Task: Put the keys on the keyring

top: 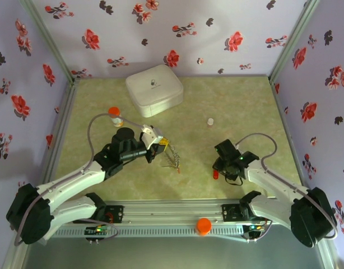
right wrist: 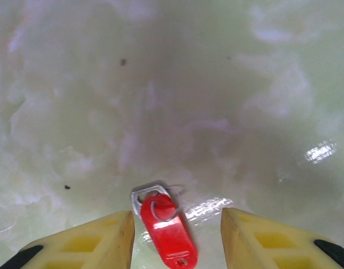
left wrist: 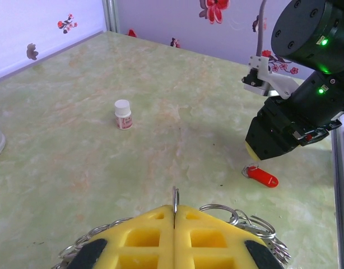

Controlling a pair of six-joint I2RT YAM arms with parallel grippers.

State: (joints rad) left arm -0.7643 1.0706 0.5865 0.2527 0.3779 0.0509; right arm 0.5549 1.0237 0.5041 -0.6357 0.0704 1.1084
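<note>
Rail (top: 161,212) of grey metal runs along the bottom of the top view, with an orange knob (top: 203,226) on it right of centre. Above it, at lower right of centre, the right claw (top: 218,170) points down at the pale green bench (top: 245,106) with its yellow pads spread open. In the right wrist view the red key (right wrist: 170,235) lies flat on the bench at bottom centre, between those pads and touching neither. Its metal clasp and small wire loop point toward the top of the frame. Left of centre in the top view, the left claw (top: 162,148) is closed on the keyring (top: 172,159), whose thin metal loops dangle below and to the right of it. In the left wrist view the two yellow pads meet at bottom centre with a sliver of metal pinched between them, and ring coils (left wrist: 242,217) spill out at lower right and lower left. Farther up the bench stands a small white bottle (top: 210,121), right of centre. An orange-capped bottle (top: 115,116) stands at left, beside the left arm. A white rounded case (top: 154,89) lies near the flowered back wall (top: 177,33), upper centre.
</note>
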